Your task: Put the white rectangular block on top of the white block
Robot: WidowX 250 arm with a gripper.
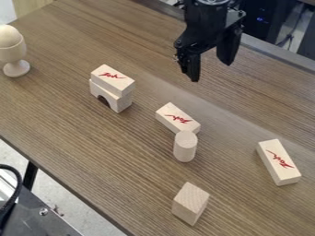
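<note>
The gripper [211, 70] hangs above the table [80, 133], jaws wide apart; one white rectangular block [113, 80] rests on an arched block [111, 97], a second block [177, 117] just behind the upright cylinder [185, 147], perhaps touching

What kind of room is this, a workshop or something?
Probably a lab or workroom: a robot gripper hangs over a wood-grain table holding wooden toy blocks.
</note>
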